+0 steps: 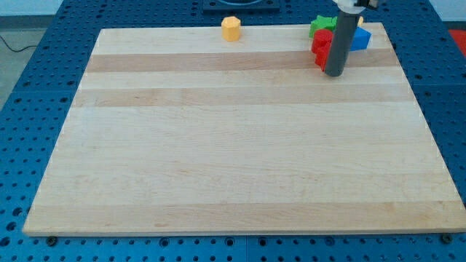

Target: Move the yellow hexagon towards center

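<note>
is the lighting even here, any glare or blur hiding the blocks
Camera view: soft, even light on the pale wooden board, no glare, shadows faint; the yellow hexagon block is sharp; my tip and its dark rod cover part of the red blocks, beside green and blue ones.

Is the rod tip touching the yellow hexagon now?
Apart. The camera view shows bare board between my tip and the yellow hexagon, which sits near the view's top middle.
</note>
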Motion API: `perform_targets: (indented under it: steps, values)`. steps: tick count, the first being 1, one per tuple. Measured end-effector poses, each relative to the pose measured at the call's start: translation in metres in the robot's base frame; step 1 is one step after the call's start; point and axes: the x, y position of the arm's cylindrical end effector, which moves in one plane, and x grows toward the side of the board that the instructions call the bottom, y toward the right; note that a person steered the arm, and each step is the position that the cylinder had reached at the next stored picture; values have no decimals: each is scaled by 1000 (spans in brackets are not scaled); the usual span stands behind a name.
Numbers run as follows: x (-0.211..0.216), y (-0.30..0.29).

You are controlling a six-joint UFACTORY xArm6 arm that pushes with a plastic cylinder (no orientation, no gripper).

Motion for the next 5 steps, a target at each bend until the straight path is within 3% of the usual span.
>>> perform_targets:
  steps: [2, 4, 5]
  values:
    - [46, -48]
    - [47, -51]
    - [47, -108]
